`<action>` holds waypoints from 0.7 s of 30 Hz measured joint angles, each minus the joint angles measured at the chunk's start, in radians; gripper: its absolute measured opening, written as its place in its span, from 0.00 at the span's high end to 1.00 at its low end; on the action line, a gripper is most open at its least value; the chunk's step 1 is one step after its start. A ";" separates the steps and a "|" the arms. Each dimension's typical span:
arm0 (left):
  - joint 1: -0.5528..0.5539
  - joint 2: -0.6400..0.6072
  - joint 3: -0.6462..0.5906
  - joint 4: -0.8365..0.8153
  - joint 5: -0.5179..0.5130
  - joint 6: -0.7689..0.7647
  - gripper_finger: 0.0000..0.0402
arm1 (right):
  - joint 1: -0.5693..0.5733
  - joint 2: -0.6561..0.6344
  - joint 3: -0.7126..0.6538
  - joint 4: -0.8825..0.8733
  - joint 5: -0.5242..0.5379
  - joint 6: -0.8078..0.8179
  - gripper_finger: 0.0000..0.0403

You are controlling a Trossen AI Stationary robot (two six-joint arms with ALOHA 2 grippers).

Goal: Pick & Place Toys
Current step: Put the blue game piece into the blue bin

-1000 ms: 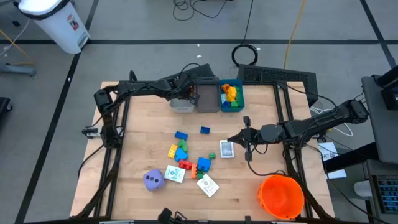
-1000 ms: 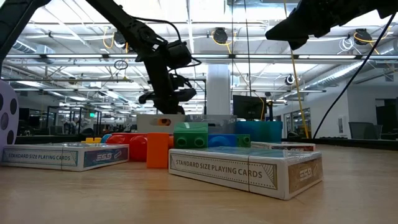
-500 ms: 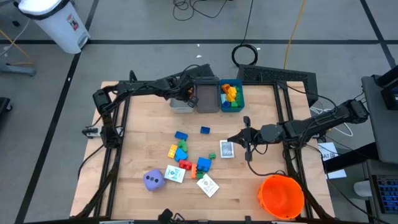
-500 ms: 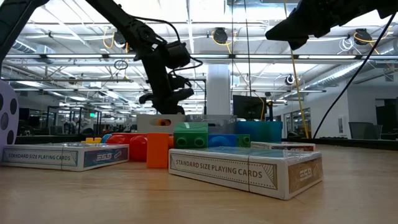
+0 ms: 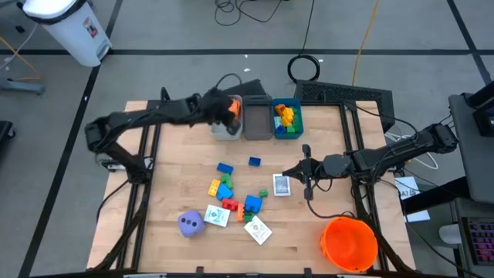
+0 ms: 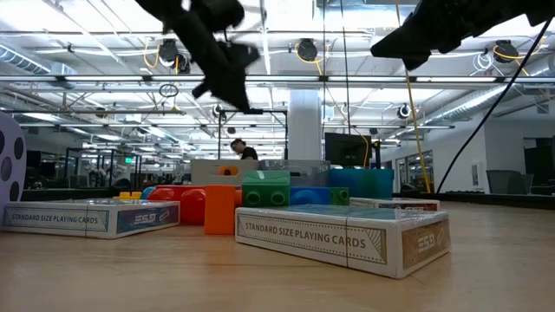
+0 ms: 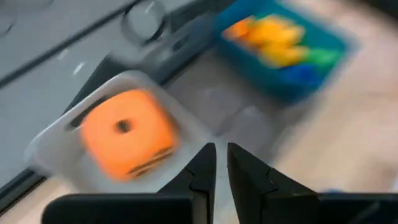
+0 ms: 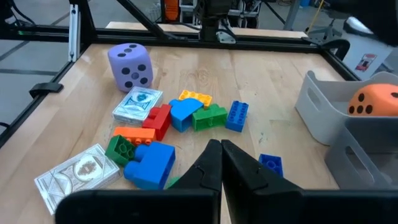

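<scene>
The orange soft die (image 7: 127,130) lies in the light grey bin (image 5: 226,127) at the table's far edge; it also shows in the high view (image 5: 232,106). My left gripper (image 7: 216,163) is slightly open and empty, above that bin (image 5: 221,110). My right gripper (image 8: 221,149) is shut and empty, above the table (image 5: 286,171) beside a white picture card (image 5: 282,185). Several coloured blocks (image 5: 228,193), two more cards (image 5: 217,216) and the purple die (image 5: 191,223) lie on the table's middle and near part.
A darker grey bin (image 5: 258,121) and a blue bin (image 5: 296,127) holding yellow and orange blocks stand beside the light grey one. A big orange bucket (image 5: 349,243) stands at the near right corner. A lone blue block (image 5: 254,161) lies mid-table.
My left gripper has risen over the light grey bin, as the low view shows. The orange die now lies uncovered in that bin.
</scene>
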 joint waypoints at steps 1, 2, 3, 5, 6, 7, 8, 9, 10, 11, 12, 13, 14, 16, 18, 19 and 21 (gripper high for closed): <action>-0.031 -0.035 -0.035 0.051 0.002 0.010 0.88 | 0.002 0.000 0.000 -0.003 -0.001 0.003 1.00; -0.058 -0.068 -0.076 0.107 0.004 0.018 0.88 | 0.002 0.000 0.000 -0.004 -0.001 0.011 1.00; -0.086 -0.101 -0.124 0.173 0.004 0.027 0.88 | 0.002 0.000 0.000 -0.007 -0.002 0.022 1.00; -0.136 -0.175 -0.239 0.311 0.013 0.037 0.88 | 0.002 0.000 0.000 -0.013 -0.002 0.043 1.00; -0.160 -0.211 -0.302 0.385 0.030 0.044 0.88 | 0.002 0.000 0.000 -0.018 -0.002 0.050 1.00; -0.179 -0.247 -0.365 0.465 0.049 0.048 0.88 | 0.002 0.000 0.000 -0.021 -0.001 0.052 1.00; -0.197 -0.282 -0.424 0.543 0.070 0.050 0.88 | 0.002 0.000 0.000 -0.020 -0.002 0.052 1.00; -0.211 -0.323 -0.484 0.605 0.084 0.050 0.88 | 0.002 0.000 0.000 -0.018 -0.001 0.052 1.00; -0.222 -0.360 -0.536 0.665 0.091 0.051 0.88 | 0.002 0.000 0.000 -0.015 -0.001 0.052 0.99; -0.233 -0.391 -0.582 0.726 0.101 0.050 0.88 | 0.002 0.005 0.000 -0.002 0.000 0.053 0.99; -0.243 -0.423 -0.626 0.774 0.108 0.048 0.88 | 0.002 0.015 0.000 0.020 0.000 0.053 0.99; -0.252 -0.451 -0.666 0.805 0.108 0.043 0.88 | 0.002 0.027 0.000 0.045 0.000 0.052 0.98; -0.259 -0.474 -0.700 0.833 0.108 0.043 0.88 | 0.002 0.045 0.000 0.079 0.000 0.046 0.97; -0.266 -0.510 -0.738 0.879 0.104 0.045 0.88 | 0.004 0.091 -0.008 0.186 -0.001 0.020 0.93; -0.265 -0.542 -0.754 0.888 0.096 0.044 0.88 | 0.007 0.149 -0.016 0.272 -0.002 -0.009 0.88; -0.265 -0.558 -0.757 0.887 0.094 0.043 0.88 | 0.007 0.183 -0.017 0.304 -0.005 -0.017 0.85; -0.265 -0.580 -0.759 0.888 0.092 0.043 0.88 | 0.007 0.255 -0.017 0.355 -0.028 -0.022 0.77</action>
